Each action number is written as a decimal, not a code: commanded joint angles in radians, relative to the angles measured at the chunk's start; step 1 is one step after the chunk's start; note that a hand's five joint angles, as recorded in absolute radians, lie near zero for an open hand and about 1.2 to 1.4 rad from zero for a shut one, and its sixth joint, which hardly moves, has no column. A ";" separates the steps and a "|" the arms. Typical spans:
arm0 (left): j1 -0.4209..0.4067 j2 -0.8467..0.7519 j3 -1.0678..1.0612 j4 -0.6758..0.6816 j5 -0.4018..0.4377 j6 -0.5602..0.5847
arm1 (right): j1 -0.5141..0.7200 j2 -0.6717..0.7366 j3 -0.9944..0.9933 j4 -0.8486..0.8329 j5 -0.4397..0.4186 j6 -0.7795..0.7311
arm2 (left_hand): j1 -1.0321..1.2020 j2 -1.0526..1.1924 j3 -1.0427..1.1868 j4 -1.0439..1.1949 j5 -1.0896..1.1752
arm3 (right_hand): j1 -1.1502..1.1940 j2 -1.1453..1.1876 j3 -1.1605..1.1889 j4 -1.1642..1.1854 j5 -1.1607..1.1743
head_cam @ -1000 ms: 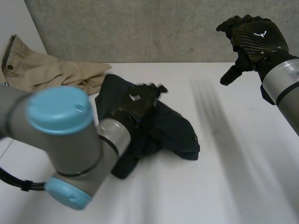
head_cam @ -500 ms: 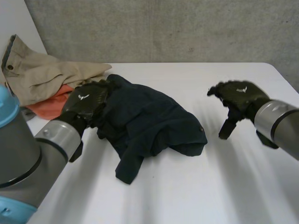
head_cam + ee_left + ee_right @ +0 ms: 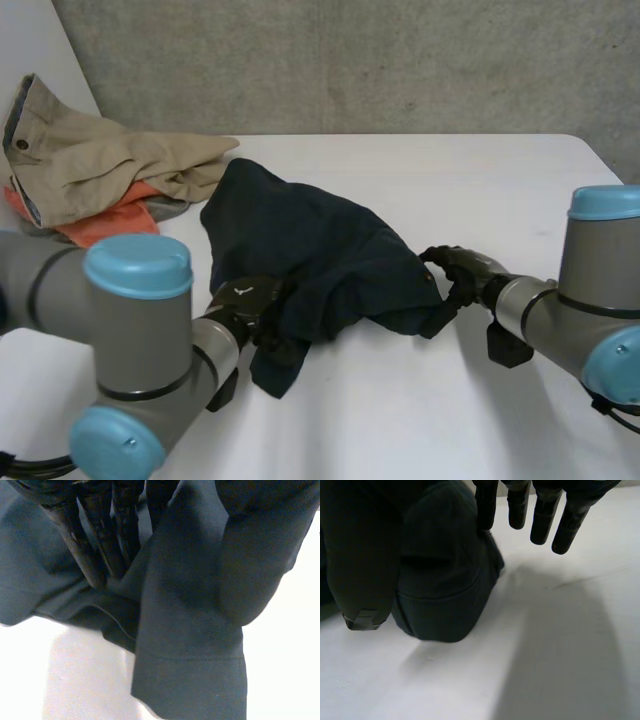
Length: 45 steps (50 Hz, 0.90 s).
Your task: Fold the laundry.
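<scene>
A dark navy garment (image 3: 320,245) lies crumpled in the middle of the white table (image 3: 420,410), one narrow end (image 3: 275,370) hanging toward the near side. My left hand (image 3: 245,305) sits at the garment's near-left edge; in the left wrist view its straight fingers (image 3: 95,550) push into the folds (image 3: 190,630), and a fold rises beside them. My right hand (image 3: 460,275) rests at the garment's right edge, open. In the right wrist view its fingers (image 3: 545,515) hang just above the table and a rounded hem (image 3: 445,585) bulges between them and the thumb (image 3: 360,575).
Beige trousers (image 3: 100,160) and an orange cloth (image 3: 105,225) are heaped at the table's back left, close to the navy garment. A grey wall (image 3: 350,60) stands behind the table. Bare table stretches to the right and along the near side.
My right hand dropped from high in the air to the garment's right edge. My left arm swung off the garment's top to its near-left edge, and its fingers have closed somewhat.
</scene>
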State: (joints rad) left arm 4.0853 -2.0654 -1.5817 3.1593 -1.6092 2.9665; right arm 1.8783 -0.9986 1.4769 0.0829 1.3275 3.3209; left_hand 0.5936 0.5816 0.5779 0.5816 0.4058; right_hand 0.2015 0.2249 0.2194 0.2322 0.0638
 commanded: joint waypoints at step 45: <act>0.081 0.239 0.400 -0.002 0.009 0.370 | 0.024 -0.273 -0.363 0.035 -0.036 -0.365 | 0.803 0.815 0.818 0.815 0.816 | 1.195 1.171 1.177 1.164 1.158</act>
State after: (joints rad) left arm 4.1557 -1.5834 -1.1905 3.1472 -1.6043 3.3276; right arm 1.8932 -1.4850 1.1145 0.1265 1.2890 2.9601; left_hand 1.1196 1.1931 1.1868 1.1979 0.9873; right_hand 0.9809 1.1655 1.1775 1.1870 0.9840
